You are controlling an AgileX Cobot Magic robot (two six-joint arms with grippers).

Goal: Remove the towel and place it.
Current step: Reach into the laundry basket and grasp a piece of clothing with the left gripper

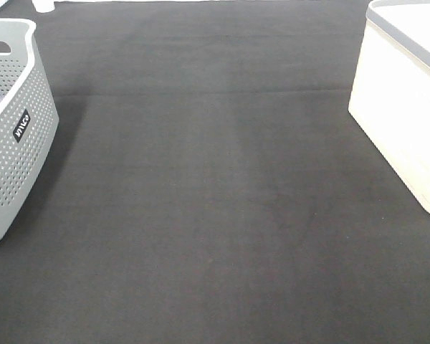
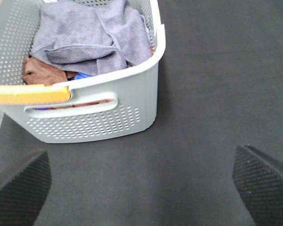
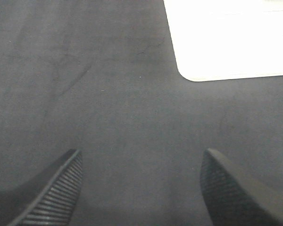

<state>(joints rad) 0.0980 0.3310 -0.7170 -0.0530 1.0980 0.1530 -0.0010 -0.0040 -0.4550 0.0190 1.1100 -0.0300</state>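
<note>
The grey-lavender towel (image 2: 92,37) lies crumpled on top inside the grey perforated laundry basket (image 2: 104,117), over a brown cloth (image 2: 40,73). In the exterior high view the basket (image 1: 14,136) stands at the left edge and the towel barely shows. My left gripper (image 2: 141,188) is open and empty above the dark mat, short of the basket's near wall. My right gripper (image 3: 141,183) is open and empty above the mat, near the white box (image 3: 231,37). Neither gripper shows in the exterior high view.
A white box with a grey rim (image 1: 405,107) stands at the right edge. A dark mat (image 1: 215,201) covers the table between basket and box. The basket has an orange handle piece (image 2: 28,94) on its near rim.
</note>
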